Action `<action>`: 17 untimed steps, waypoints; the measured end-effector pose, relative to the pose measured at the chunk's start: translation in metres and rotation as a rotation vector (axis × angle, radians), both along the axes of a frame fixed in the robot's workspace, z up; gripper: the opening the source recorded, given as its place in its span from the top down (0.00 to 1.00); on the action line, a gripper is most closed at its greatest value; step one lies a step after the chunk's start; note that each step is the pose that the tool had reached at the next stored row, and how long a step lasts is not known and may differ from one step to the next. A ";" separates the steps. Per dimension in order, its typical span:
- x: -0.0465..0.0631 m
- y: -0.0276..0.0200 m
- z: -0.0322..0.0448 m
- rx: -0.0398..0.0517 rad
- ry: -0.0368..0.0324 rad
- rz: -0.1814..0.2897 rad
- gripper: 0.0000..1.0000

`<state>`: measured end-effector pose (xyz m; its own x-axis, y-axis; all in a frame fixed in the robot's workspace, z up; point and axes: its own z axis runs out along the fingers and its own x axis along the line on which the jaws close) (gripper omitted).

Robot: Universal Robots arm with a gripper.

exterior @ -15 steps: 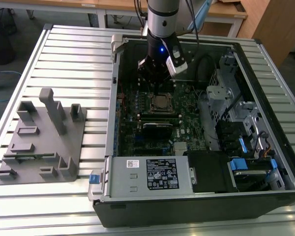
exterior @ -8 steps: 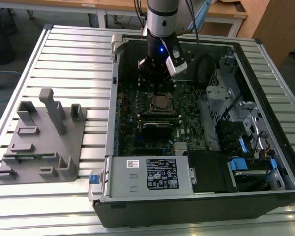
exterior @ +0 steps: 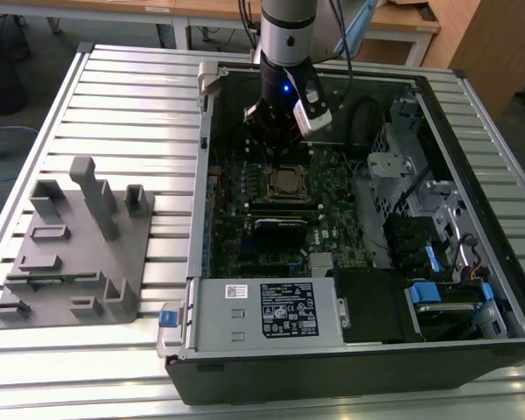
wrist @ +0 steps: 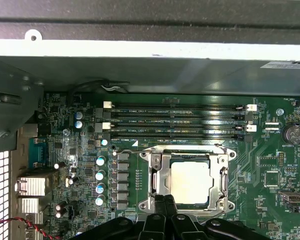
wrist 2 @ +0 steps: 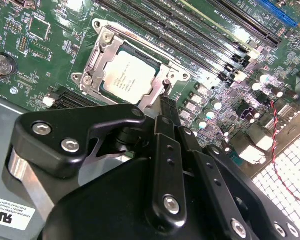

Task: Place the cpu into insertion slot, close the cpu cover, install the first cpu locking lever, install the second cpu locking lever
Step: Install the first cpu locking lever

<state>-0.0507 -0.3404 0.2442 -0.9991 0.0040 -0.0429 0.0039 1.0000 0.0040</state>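
The cpu (wrist 2: 129,75) lies flat in the insertion slot, its pale silver top facing up; the slot's contact field is hidden under it. The cpu cover (wrist: 157,180) is a silver frame lying down around the chip, also seen as the cover (wrist 2: 96,56) in the second wrist view. In the exterior view the cpu (exterior: 287,181) sits on the green board just below my gripper (exterior: 276,147). My gripper (wrist 2: 164,102) has its black fingers pressed together, tips at the cover's edge. In the first wrist view the gripper (wrist: 164,201) meets the frame's near side.
Long black memory slots (wrist: 175,120) run beside the socket. The case wall (wrist: 140,50) rises behind them. A grey power supply (exterior: 262,311) fills the front of the case, with drive cages (exterior: 420,210) on the exterior view's right. A grey fixture (exterior: 79,245) stands outside on the slatted table.
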 end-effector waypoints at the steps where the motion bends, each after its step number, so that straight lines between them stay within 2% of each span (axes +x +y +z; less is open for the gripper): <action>1: 0.000 0.0000 0.0001 0.0000 0.0000 0.000 0.89; 17: 0.000 0.0000 0.0042 -0.0006 0.0003 0.000 0.89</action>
